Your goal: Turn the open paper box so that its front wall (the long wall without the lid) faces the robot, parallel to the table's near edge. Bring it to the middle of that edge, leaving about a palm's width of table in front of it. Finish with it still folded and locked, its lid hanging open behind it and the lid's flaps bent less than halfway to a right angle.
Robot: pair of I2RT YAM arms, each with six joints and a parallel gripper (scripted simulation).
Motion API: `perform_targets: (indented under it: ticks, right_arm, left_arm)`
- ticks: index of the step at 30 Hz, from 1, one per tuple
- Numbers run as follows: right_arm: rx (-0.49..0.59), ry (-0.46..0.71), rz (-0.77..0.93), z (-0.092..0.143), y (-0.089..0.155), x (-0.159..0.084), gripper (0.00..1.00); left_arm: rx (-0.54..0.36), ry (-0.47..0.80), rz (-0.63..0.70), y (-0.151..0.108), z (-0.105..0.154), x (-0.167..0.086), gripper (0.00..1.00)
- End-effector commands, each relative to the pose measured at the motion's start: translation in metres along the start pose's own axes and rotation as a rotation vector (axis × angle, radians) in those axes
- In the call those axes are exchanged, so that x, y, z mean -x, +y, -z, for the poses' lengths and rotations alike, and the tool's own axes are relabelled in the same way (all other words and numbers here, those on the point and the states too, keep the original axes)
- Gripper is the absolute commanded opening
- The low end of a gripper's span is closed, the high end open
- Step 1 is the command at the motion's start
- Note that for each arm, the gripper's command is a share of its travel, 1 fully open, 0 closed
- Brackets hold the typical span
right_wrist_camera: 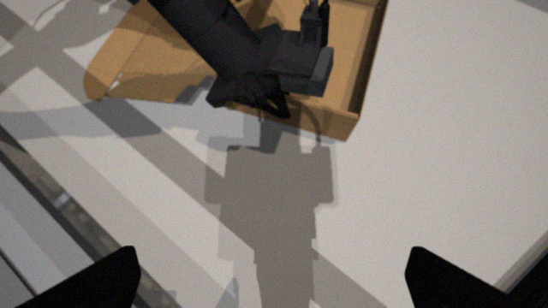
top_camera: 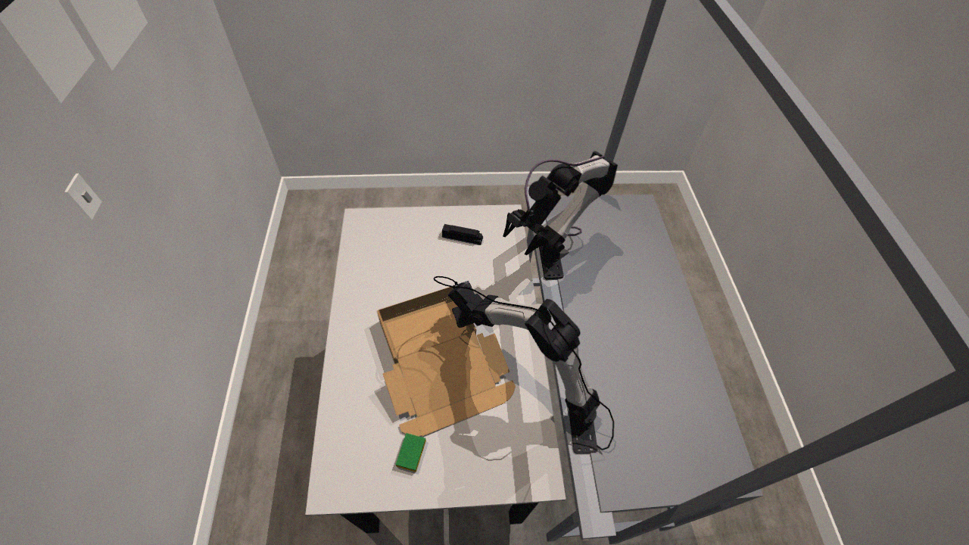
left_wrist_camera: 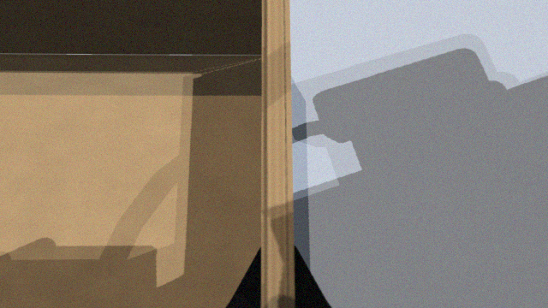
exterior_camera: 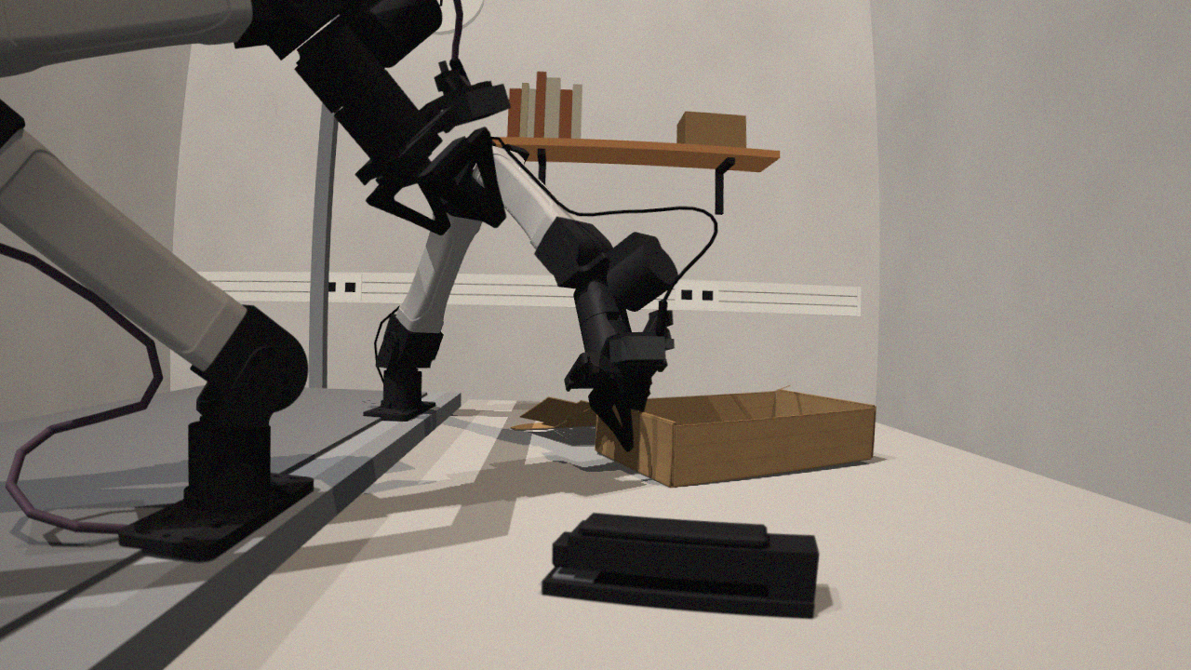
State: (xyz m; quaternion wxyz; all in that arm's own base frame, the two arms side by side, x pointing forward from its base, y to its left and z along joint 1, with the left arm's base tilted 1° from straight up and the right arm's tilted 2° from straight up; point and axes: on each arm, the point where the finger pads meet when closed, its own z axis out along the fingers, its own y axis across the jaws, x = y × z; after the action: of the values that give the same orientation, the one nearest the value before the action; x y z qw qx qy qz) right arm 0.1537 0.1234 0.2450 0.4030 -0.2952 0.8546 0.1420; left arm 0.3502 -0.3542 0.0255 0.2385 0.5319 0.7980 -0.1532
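While the left gripper (top_camera: 462, 324) (exterior_camera: 626, 441) (left_wrist_camera: 278, 258) (right_wrist_camera: 287, 115) pinches the near short wall (exterior_camera: 655, 461) (left_wrist_camera: 277, 128) (right_wrist_camera: 330, 121) of the box, the right gripper (top_camera: 516, 244) (exterior_camera: 469, 226) (right_wrist_camera: 273, 259) is spread wide, holding nothing, above the table's near side.

Box (top_camera: 414, 331) (exterior_camera: 791, 441) (left_wrist_camera: 223, 171) (right_wrist_camera: 347, 85): brown paper, one, open; on the table (top_camera: 379, 250) (exterior_camera: 957, 566) (left_wrist_camera: 419, 17) (right_wrist_camera: 449, 150), set askew to the near edge. Front wall (top_camera: 415, 306) (exterior_camera: 774, 446) (right_wrist_camera: 370, 64): upright, turned mostly toward the robot's right.

Lid (top_camera: 440, 379) (exterior_camera: 557, 412) (right_wrist_camera: 163, 60): laid open toward the robot's left, side flaps attached; exact flap bend cannot be told.

Block (top_camera: 410, 453): green, one, just beside the lid's outer edge.

Stapler (top_camera: 462, 234) (exterior_camera: 682, 566): black, one, on the table toward the robot's right, apart from the box.

Shelf (exterior_camera: 633, 151): wooden, wall-mounted, bearing upright books (exterior_camera: 541, 108) and a small brown carton (exterior_camera: 713, 128).
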Motion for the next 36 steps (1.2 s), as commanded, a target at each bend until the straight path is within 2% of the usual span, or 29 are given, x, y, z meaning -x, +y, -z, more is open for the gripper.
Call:
perform_targets:
  ticks: [1, 36]
  right_arm:
    - [-0.001, -0.015, -0.005, -0.001, 0.001, 0.0, 1.0]
    - [0.067, -0.041, 0.045, -0.008, 0.021, -0.004, 1.0]
  left_arm:
    - [-0.013, -0.046, -0.064, -0.002, 0.02, 0.012, 0.0]
    - [-0.155, -0.049, -0.291, -0.006, 0.042, -0.017, 0.0]
